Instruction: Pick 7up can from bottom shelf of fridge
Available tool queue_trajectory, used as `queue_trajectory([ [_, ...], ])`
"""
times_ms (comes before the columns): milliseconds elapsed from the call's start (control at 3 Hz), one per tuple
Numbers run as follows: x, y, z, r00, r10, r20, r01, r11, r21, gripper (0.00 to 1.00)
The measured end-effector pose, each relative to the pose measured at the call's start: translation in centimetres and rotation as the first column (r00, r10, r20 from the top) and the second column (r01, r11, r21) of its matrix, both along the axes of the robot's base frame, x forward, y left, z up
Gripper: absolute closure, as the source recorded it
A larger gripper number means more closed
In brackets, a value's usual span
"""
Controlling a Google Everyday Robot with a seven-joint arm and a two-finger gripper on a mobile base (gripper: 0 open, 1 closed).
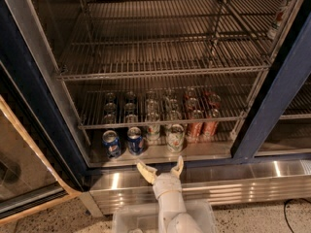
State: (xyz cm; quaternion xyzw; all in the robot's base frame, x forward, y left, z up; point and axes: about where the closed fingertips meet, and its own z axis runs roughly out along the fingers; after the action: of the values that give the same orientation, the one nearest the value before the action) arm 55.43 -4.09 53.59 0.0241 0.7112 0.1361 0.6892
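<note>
The fridge (279, 96) stands open with a dark blue frame. On its bottom shelf (204, 150) stand several cans in rows. The front 7up can (174, 137) is pale whitish-green with a silver top, and another like it (152, 131) stands just left of it. Two blue Pepsi cans (112, 143) are at the left and red-orange cans (195, 126) at the right. My gripper (161, 169) is open, its two pale fingers spread, in front of the shelf edge and just below and slightly left of the front 7up can. It holds nothing.
Steel wire racks (160, 64) span the cooler above the cans. A shiny ribbed stainless base panel (243, 183) runs below the shelf. A glass door (24, 169) hangs open at the left. A bottle (277, 16) stands at the upper right. A cable lies on the floor at the lower right.
</note>
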Motion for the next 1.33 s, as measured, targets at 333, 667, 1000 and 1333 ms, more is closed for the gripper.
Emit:
queue_trajectory([
  [333,0.18,-0.47,-0.71,0.9986,-0.052,0.013,0.052,0.998,-0.042,0.15],
  [667,0.18,-0.48,-0.72,0.9985,-0.053,0.013,0.053,0.998,-0.043,0.0],
  [1000,0.18,-0.49,-0.71,0.9985,-0.053,0.013,0.053,0.998,-0.043,0.0],
  [1333,0.61,-1.02,-0.07,0.9924,-0.11,0.054,0.114,0.991,-0.075,0.0],
])
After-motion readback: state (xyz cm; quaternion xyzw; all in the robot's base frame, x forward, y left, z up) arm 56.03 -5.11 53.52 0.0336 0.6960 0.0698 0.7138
